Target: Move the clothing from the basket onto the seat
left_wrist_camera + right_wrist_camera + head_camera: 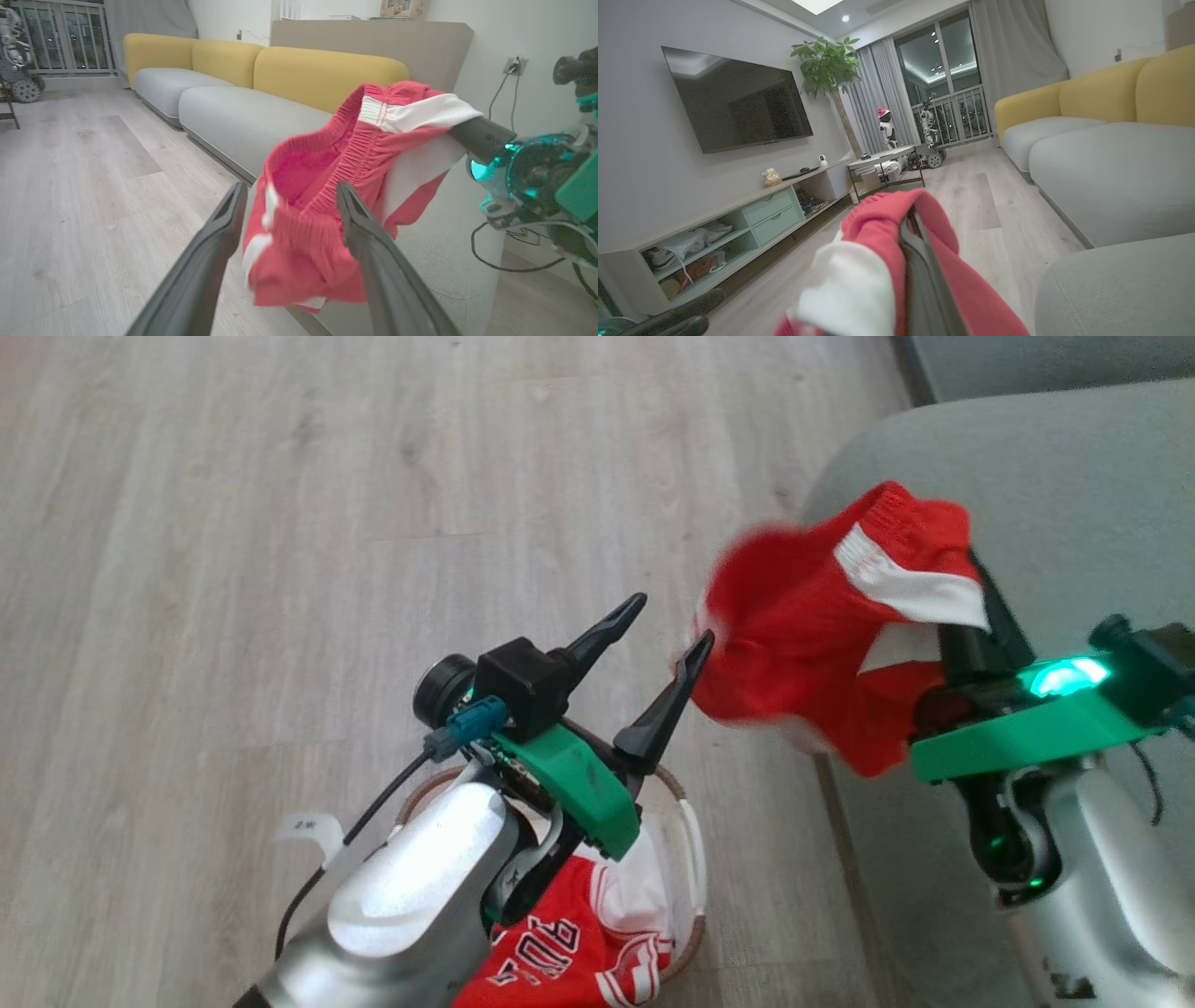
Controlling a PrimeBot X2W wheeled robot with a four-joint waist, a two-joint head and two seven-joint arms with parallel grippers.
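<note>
Clamps the red shorts [822,644] in the right gripper [915,252]: fingers pinched fully together, cloth near a white stripe draped over them. Hangs them in the air over the near edge of the seat [1046,476], not resting on it; probably raised high to clear the cushion edge before the drop. Keeps the left gripper [672,621] spread wide, holding nothing, tips just beside the shorts' lower fold and above the basket [691,859]; probably standing off so one arm carries. Leaves the jersey [569,943] in the basket, on the floor beside the seat. Counts two garments (one airborne, one in the basket), one basket, two grippers. Puts nothing on the seat yet.
</note>
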